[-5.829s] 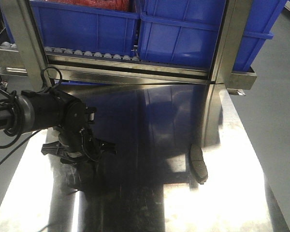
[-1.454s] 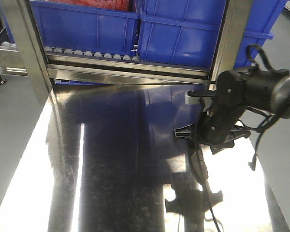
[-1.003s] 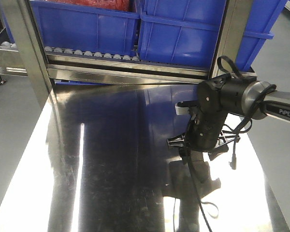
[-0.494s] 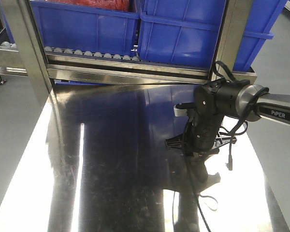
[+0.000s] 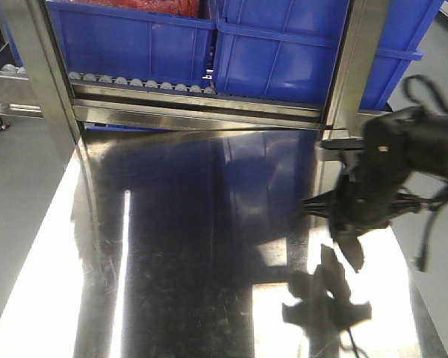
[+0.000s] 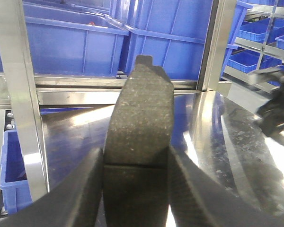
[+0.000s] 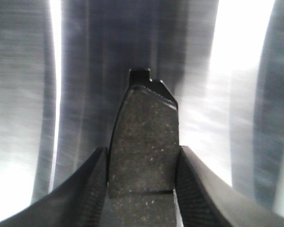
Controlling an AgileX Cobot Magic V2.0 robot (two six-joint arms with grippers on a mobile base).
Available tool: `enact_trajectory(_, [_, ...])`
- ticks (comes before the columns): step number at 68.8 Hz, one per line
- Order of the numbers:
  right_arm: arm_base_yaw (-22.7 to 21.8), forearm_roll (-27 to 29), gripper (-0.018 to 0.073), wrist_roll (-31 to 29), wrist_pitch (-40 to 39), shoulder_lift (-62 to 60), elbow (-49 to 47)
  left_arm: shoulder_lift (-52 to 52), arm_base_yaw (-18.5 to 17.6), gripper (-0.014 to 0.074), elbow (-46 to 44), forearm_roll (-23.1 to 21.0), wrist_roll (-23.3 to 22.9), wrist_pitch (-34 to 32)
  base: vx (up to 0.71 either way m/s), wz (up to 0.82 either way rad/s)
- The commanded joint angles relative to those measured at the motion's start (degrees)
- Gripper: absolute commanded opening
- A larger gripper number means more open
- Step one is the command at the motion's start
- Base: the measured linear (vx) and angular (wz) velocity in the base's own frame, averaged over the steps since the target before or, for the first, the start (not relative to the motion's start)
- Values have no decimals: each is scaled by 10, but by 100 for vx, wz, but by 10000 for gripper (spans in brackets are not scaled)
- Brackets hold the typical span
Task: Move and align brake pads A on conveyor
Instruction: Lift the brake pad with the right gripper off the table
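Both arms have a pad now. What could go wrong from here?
1. The right gripper pinches its brake pad by one end only, and the arm looks motion-blurred in the front view. The pad could pivot or slip onto the steel table.
2. The left gripper holds the other brake pad the same way, with the same slip risk.
3. The right arm looks close to the rack's steel post; a wide swing might clip it.
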Motion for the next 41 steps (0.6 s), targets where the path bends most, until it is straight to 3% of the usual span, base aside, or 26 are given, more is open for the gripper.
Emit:
enact_trajectory(1, [-37, -12, -2, -28, -21, -74, 23, 7, -4, -6, -14, 5, -2, -58, 0, 0])
enact_trajectory(16, [-105, 0, -2, -89, -54, -209, 100, 7, -4, -6, -14, 5, -2, -58, 0, 0])
enact_trajectory(41, [-105, 10, -2, -109, -126, -445, 215, 7, -4, -6, -14, 5, -2, -58, 0, 0])
